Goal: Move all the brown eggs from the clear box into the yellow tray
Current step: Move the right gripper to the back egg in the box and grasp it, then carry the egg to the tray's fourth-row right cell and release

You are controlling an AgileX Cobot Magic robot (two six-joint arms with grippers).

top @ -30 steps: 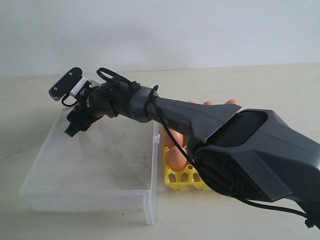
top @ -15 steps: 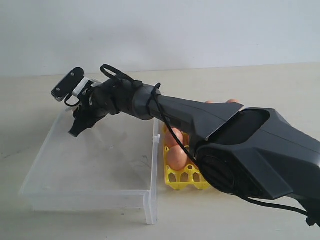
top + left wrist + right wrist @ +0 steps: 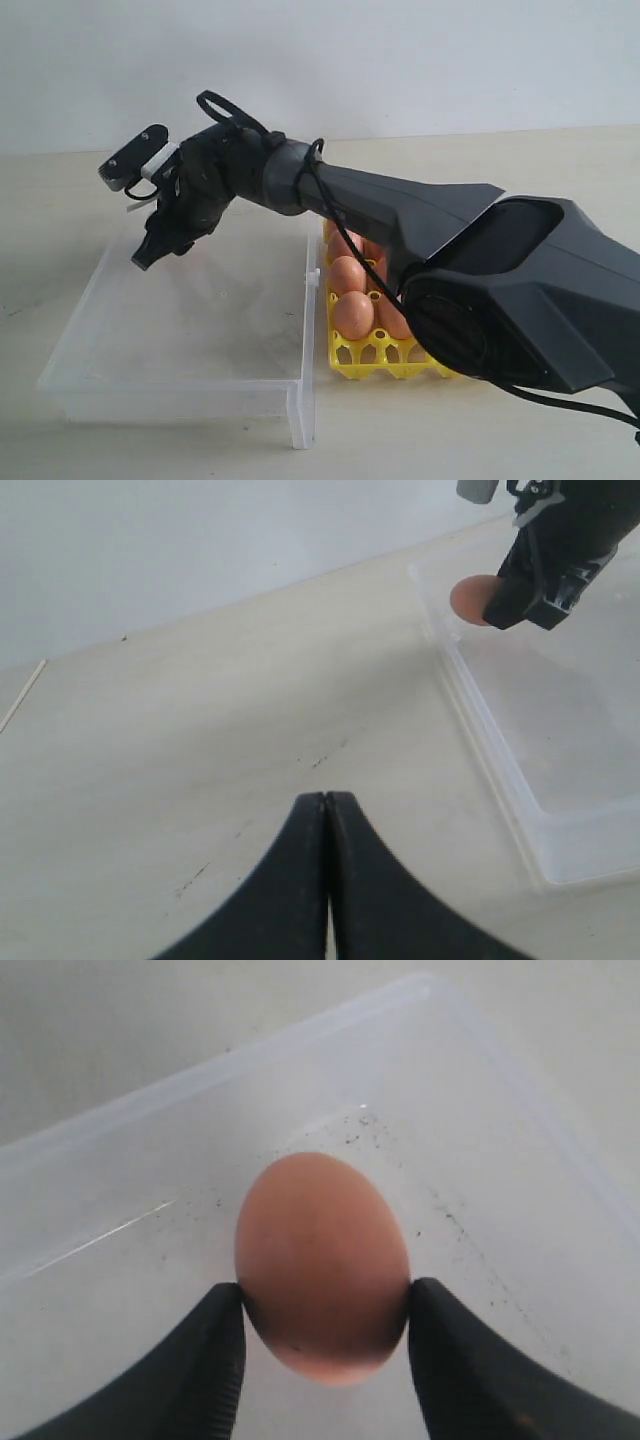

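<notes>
Plainly, at the wrist only: brown egg [image 3: 320, 1250] in right hand [image 3: 323, 1305].

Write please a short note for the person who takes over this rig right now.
The left gripper is shut and empty, over the table.
The right gripper is closed on one egg, over the box.
The tray stands beside the box and holds several eggs; its front row has eggs in it, and part of it is hidden.
Done: no other egg shows in the box.
Left: carry this egg to a free place in the tray and release it.
</notes>
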